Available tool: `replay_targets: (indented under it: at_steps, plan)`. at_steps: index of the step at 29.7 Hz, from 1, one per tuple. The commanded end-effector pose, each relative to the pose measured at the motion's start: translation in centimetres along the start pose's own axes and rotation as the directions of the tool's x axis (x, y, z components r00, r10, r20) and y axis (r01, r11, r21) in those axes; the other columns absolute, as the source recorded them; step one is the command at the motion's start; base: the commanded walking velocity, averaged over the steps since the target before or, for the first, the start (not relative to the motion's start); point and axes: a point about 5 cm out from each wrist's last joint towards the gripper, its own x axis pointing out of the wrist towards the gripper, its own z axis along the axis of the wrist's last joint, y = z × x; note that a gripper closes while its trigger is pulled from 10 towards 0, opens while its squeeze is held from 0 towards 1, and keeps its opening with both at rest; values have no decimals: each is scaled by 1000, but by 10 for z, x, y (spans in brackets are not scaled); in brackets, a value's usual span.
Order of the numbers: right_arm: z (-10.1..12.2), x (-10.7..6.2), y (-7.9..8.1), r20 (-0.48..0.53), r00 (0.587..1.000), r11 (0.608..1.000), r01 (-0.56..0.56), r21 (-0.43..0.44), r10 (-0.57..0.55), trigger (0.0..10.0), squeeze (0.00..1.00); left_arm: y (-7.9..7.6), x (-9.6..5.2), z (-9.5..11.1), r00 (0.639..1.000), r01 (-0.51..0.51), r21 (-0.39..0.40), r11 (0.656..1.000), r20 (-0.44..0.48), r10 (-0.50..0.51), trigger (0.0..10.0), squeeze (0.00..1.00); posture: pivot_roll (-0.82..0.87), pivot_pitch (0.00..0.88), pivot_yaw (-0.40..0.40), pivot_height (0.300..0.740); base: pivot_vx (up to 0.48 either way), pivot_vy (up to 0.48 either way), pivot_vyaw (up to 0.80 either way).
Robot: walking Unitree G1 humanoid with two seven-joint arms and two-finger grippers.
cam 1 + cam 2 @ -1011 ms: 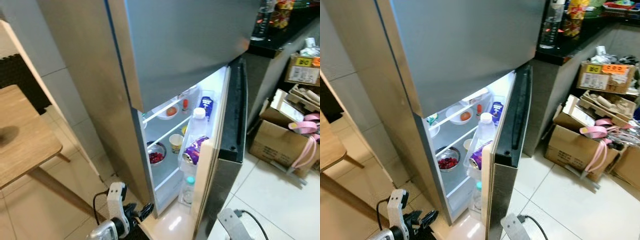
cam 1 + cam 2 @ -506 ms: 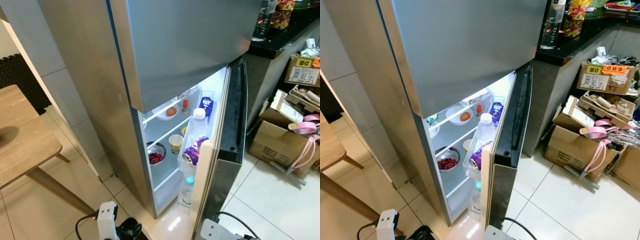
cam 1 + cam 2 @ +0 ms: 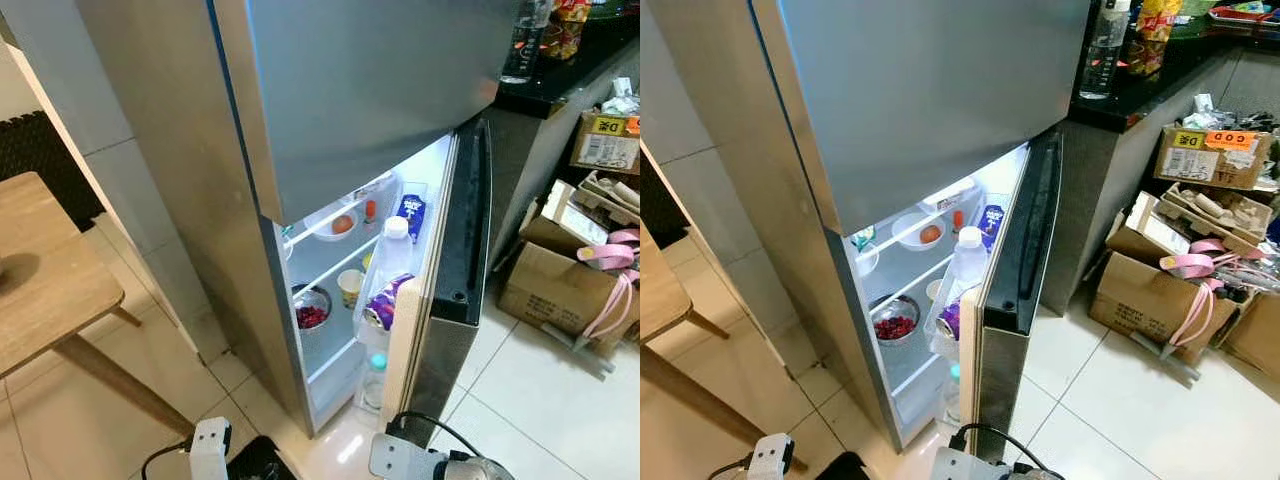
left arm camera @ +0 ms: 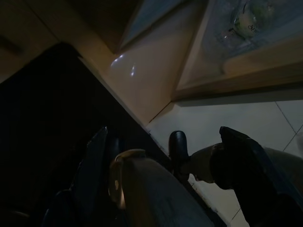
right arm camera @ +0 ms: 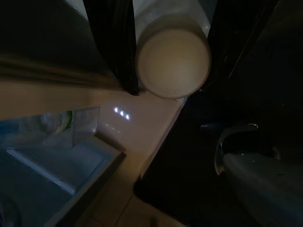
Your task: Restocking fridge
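Note:
The grey fridge (image 3: 360, 90) stands with its lower door (image 3: 455, 240) partly open and the inside lit. On its shelves are a white bowl (image 3: 336, 224), a bowl of red berries (image 3: 312, 308) and a cup (image 3: 351, 285). The door rack holds a white-capped bottle (image 3: 394, 250), a blue carton (image 3: 411, 212) and a purple packet (image 3: 385, 300). My right arm (image 3: 430, 462) is low by the door's foot. In its wrist view my right gripper (image 5: 170, 85) is shut on a white round container (image 5: 173, 59). My left wrist (image 3: 210, 450) is low at the fridge's front, and my left gripper (image 4: 164, 132) is open.
A wooden table (image 3: 50, 280) stands at the left. Cardboard boxes (image 3: 560, 290) and pink straps (image 3: 610, 260) crowd the floor at the right. A black counter (image 3: 560, 75) with bottles runs behind the door. Pale tile floor (image 3: 540, 390) lies right of the door.
My left arm has dropped lower and its gripper has nearly left the eye views. My right arm has swung left towards the foot of the fridge door.

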Motion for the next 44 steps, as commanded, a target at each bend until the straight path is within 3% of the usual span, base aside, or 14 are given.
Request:
replay_targets:
  at_steps: [1,6,9,12,14,22,33,36,39,40,41,42,43,44]
  plan:
    - [45,6,-28,182,979,991,108,-80,-92,10000,0,7,-4,-6,999,-32,6,999,-31,32,10000,0,-117,0,24,740,0,0,0]
    - [52,4,-46,172,958,963,249,-105,-229,10000,0,7,-5,-9,998,-39,5,999,-40,39,10000,0,-117,0,23,740,0,0,0]
    - [50,-3,-64,147,914,921,388,-44,-378,10000,0,6,-5,-13,997,-40,12,999,-58,41,10000,0,-121,0,26,740,0,0,0]
    - [48,-5,-68,131,902,907,419,-29,-412,10000,0,5,-5,-14,997,-38,17,999,-64,39,10000,0,-121,0,26,740,0,0,0]
    - [24,-13,-73,2,864,864,503,-16,-503,10000,0,5,-5,-15,997,-38,18,999,-69,39,10000,0,-124,0,26,740,0,0,0]
    - [-14,-32,-72,-172,790,798,602,38,-588,10000,0,4,-5,-17,996,-36,22,999,-75,37,10000,0,-127,0,28,740,0,0,0]
    - [-108,-101,-48,-536,514,554,827,100,-670,10000,0,3,-5,-19,995,-28,36,999,-91,31,10000,0,-147,0,32,740,0,0,0]
    - [-112,-103,-43,-545,514,551,827,111,-662,10000,0,2,-5,-19,995,-23,42,999,-95,27,10000,0,-155,0,35,740,0,0,0]
    - [-111,-94,-29,-506,594,583,787,203,-626,10000,0,-1,-2,-17,994,-8,63,998,-105,14,10000,0,-165,0,40,740,0,0,0]
    - [-111,-94,-29,-506,594,583,787,203,-626,10000,0,-1,-2,-17,994,-8,63,998,-105,14,10000,0,-165,0,40,740,0,0,0]
    - [-106,-81,-15,-476,665,622,734,274,-575,10000,0,-3,0,-15,994,0,71,997,-105,7,10000,0,-172,0,43,740,0,0,0]
    - [-106,-81,-15,-476,665,622,734,274,-575,10000,0,-3,0,-15,994,0,71,997,-105,7,10000,0,-172,0,43,740,0,0,0]
    - [-102,-69,-2,-462,718,663,680,312,-520,10000,0,-5,1,-13,995,8,77,997,-104,0,10000,0,-173,0,43,740,0,0,0]
    - [-103,-65,6,-472,730,677,663,319,-493,10000,0,-6,2,-13,995,12,80,997,-104,-4,10000,0,-172,0,42,740,0,0,0]
